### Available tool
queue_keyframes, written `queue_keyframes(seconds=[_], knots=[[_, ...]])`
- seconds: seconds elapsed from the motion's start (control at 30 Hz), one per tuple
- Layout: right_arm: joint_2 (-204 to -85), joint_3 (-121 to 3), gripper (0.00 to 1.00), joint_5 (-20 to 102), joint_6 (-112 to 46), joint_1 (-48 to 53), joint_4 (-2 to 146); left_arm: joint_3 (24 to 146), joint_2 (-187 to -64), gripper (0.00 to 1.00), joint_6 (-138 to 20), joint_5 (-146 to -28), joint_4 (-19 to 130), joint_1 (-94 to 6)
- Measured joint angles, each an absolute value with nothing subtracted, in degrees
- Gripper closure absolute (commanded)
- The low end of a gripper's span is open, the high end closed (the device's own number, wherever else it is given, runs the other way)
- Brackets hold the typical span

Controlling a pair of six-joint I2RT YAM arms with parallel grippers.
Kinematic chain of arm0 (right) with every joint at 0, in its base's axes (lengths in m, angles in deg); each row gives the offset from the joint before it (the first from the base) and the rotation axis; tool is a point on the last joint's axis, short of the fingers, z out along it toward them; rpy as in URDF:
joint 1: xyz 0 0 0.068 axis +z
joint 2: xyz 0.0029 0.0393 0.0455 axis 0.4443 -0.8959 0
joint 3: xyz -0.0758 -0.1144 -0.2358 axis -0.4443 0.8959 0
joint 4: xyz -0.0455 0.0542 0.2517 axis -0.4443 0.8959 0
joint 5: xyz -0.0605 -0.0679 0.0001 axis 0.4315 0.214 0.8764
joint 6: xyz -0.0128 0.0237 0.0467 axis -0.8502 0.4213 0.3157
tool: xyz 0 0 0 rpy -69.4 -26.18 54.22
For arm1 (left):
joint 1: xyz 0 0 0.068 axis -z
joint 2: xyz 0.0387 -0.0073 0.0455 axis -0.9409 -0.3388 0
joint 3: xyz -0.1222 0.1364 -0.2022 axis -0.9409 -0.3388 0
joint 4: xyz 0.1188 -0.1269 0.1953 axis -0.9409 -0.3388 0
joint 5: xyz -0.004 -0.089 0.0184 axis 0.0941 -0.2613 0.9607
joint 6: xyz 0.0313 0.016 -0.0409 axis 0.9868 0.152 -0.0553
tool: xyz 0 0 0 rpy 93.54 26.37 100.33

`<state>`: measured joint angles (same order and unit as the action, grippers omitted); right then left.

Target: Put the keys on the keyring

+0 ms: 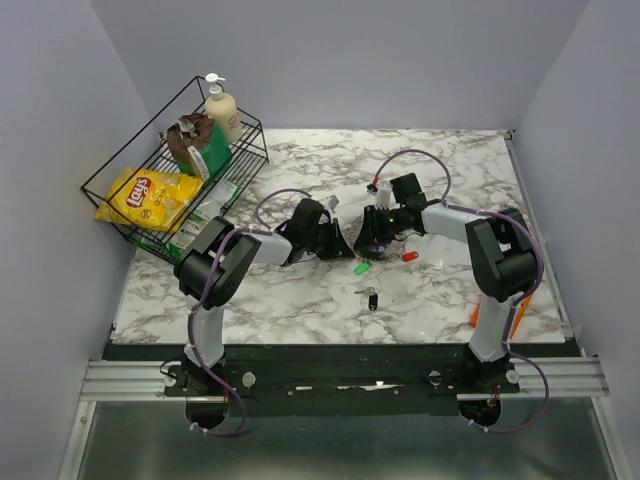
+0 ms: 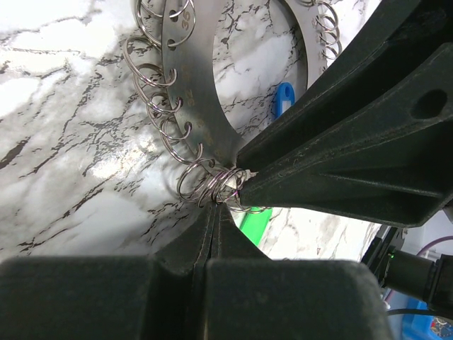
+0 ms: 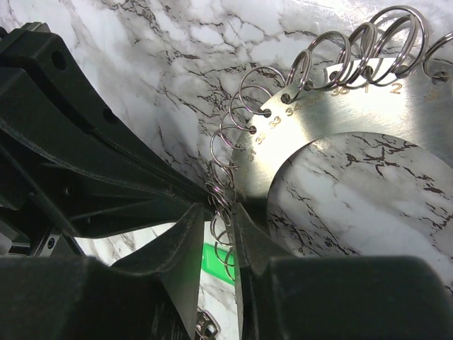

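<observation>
Left pincer (image 2: pixel 214 227) pinching keyring (image 2: pixel 205 92) to brace it | right pincer (image 3: pixel 216 219) nipping its loops, likely to open one | green key (image 1: pixel 362 267) lies near.

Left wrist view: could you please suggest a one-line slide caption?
Left claw clamps the keyring rim while the right claw meets its wire loops; a blue key and green key lie beyond.

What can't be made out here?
Flat silvery numbered keyring plate: top view, left gripper and right gripper mostly cover it; wrist views crop it.
Right gripper's hold on a wire loop: right wrist, loops crowd the gap.
Flat orange piece: top view, right arm hides most.
Blue-headed key: left wrist, right gripper covers its lower end.
</observation>
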<state>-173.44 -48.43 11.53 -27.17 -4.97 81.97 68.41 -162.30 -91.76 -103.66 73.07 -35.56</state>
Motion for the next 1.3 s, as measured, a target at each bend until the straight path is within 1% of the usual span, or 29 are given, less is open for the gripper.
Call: queue_keyframes(seconds=[0.4, 0.5, 0.53, 0.6, 0.63, 0.73, 1.07, 1.2, 1.23, 1.3], knots=[[-173.4, -48.4, 0.73, 11.5, -27.2, -5.1, 82.0, 68.5, -162.3, 1.0, -91.4, -103.6, 72.7, -35.6], [-173.5, -48.4, 0.79, 11.5, -27.3, -5.1, 82.0, 68.5, -162.3, 1.0, -91.3, -103.6, 72.7, -35.6], [-173.6, -48.4, 0.83, 11.5, -27.4, -5.1, 81.9, 68.5, -162.3, 1.0, -91.3, -103.6, 72.7, -35.6], [-173.7, -48.4, 0.86, 11.5, -27.7, -5.1, 81.8, 68.5, -162.3, 1.0, -91.1, -103.6, 72.7, -35.6], [-173.9, -48.4, 0.91, 11.4, -27.8, -5.2, 81.7, 68.5, -162.3, 1.0, -91.1, -103.6, 72.7, -35.6], [-174.3, -48.4, 0.99, 11.2, -27.8, -5.5, 81.5, 68.5, -162.3, 1.0, -91.1, -103.7, 72.7, -35.6], [-174.3, -48.4, 0.99, 11.0, -28.1, -5.6, 81.3, 68.5, -162.1, 1.0, -90.6, -103.5, 72.6, -35.6], [-173.2, -47.2, 0.99, 11.0, -28.1, -5.4, 80.9, 67.1, -160.8, 0.9, -89.9, -102.1, 72.5, -35.7], [-172.9, -47.0, 0.99, 11.0, -28.1, -5.3, 80.9, 66.4, -160.0, 0.84, -89.5, -101.4, 72.3, -35.8], [-172.1, -46.6, 0.99, 11.0, -28.0, -5.2, 80.9, 65.0, -158.5, 0.78, -89.1, -100.7, 72.1, -36.2]])
